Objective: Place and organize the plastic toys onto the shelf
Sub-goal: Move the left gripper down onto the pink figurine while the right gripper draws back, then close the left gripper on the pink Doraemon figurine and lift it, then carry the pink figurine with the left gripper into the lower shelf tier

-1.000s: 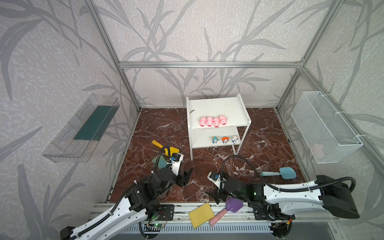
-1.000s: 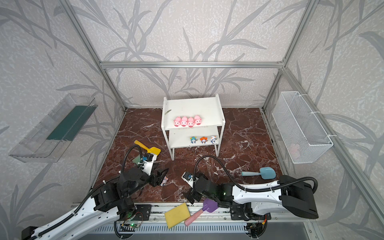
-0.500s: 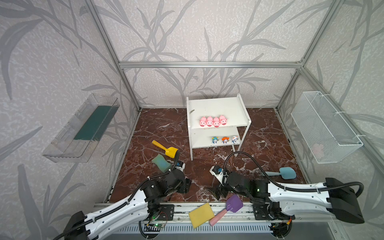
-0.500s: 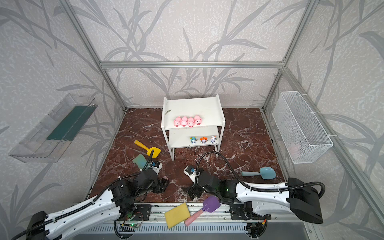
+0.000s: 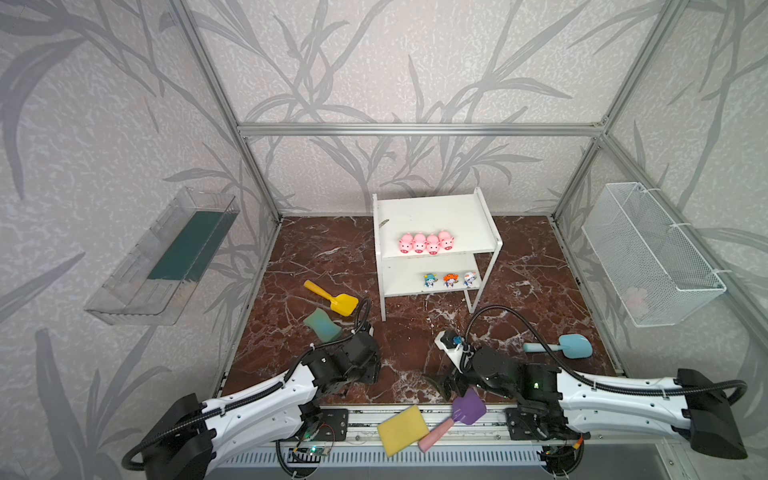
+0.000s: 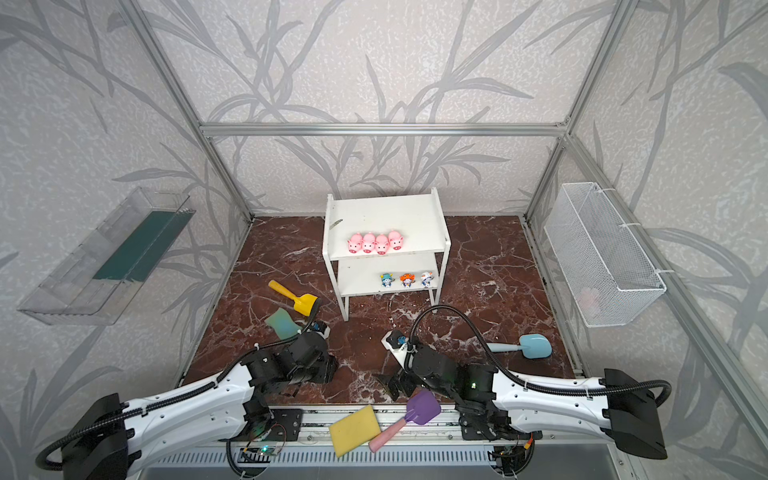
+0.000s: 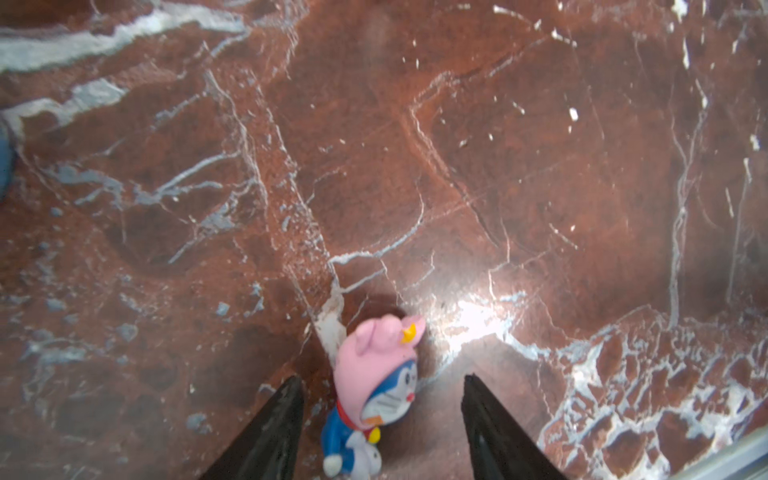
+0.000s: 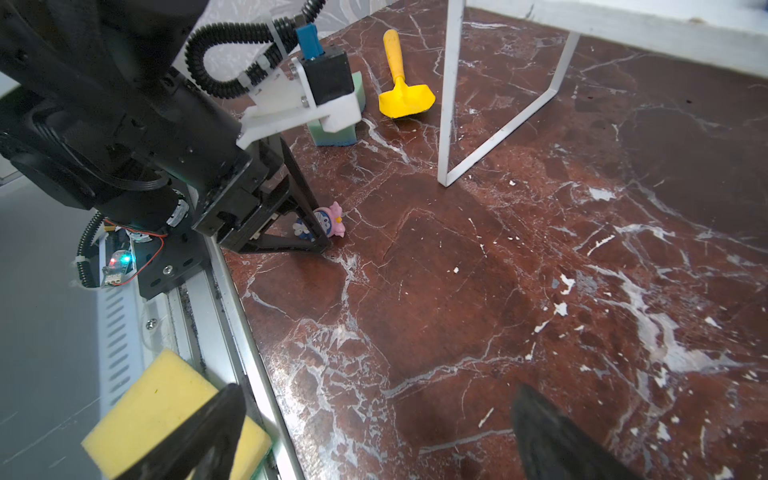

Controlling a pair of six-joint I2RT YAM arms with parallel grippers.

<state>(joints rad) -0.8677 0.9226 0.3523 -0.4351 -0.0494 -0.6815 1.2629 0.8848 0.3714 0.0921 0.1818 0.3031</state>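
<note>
A small pink-hooded blue figurine (image 7: 374,395) lies on its side on the marble floor near the front edge, also visible in the right wrist view (image 8: 328,218). My left gripper (image 7: 381,377) points down over it, open, one finger on each side with gaps showing. In both top views the left wrist hides this toy. The white shelf (image 5: 436,212) stands at the back middle. Several pink pigs (image 5: 426,242) line its top board and three tiny figurines (image 5: 449,280) stand on its lower board. My right gripper (image 8: 378,388) hangs open and empty over the floor by the front rail (image 5: 440,382).
A yellow shovel (image 5: 332,297) and green sponge (image 5: 322,324) lie left of the shelf. A blue shovel (image 5: 561,345) lies at the right. A purple shovel (image 5: 461,413) and yellow sponge (image 5: 401,428) rest on the front rail. Wire basket (image 5: 648,257) and clear tray (image 5: 166,257) hang on the walls.
My left gripper has tipped downward and come down around the pink-hooded figurine, its jaws narrowing. The right arm has drifted slightly right, still open.
</note>
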